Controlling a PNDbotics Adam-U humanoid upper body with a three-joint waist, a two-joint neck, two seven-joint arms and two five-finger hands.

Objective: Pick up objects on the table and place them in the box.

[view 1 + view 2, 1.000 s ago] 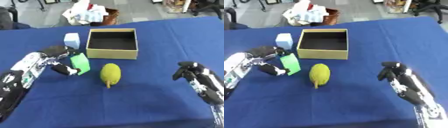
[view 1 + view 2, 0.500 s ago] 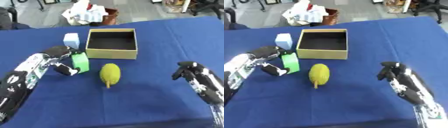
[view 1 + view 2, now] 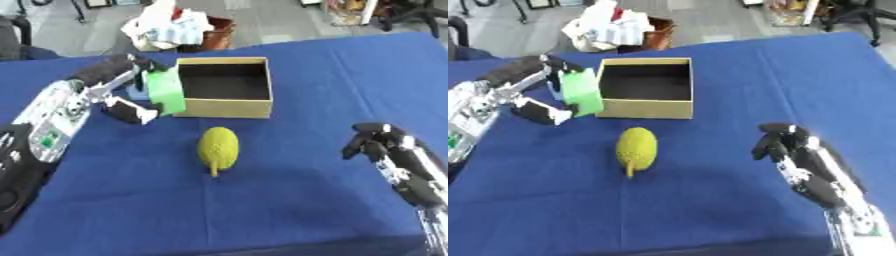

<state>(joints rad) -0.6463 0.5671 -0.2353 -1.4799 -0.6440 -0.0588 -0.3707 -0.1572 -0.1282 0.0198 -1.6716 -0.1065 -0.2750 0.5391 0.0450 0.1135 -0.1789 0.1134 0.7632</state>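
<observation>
Green block [image 3: 164,91]: held in left hand [image 3: 122,90], raised beside box [image 3: 224,86] left wall. Judged light, rigid; flat faces suit pinching. Yellow fruit [image 3: 217,147]: on blue table [image 3: 289,200], bumpy. Right hand [image 3: 785,145]: curled, nothing held.

Even, fairly bright light falls from overhead, with no glare on the blue surface [image 3: 289,200]. Shadows are soft: a faint one lies just under the yellow-green fruit [image 3: 218,146], and the box [image 3: 224,86] interior is dark. Both views are soft overall, with the left robot hand [image 3: 131,92] slightly smeared.
</observation>
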